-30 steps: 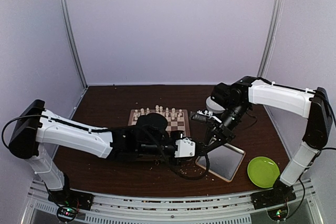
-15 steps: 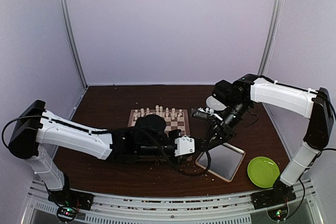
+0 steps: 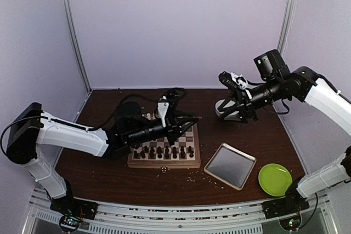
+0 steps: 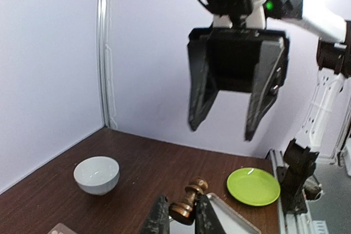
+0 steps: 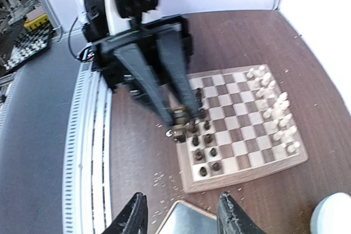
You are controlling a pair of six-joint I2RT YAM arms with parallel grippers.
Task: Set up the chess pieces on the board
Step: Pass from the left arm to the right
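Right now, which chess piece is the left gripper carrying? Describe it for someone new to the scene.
Find the chessboard mid-table; the left gripper hangs above it. Clamped between its fingers is one dark brown piece, tilted and airborne, while the other dark pieces stand on the chessboard.

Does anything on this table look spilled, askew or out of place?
Yes: tiny pale crumbs lie scattered on the dark wooden table, along the near edge of the checked wooden chessboard and beside the shiny metal tray. They look spilled.
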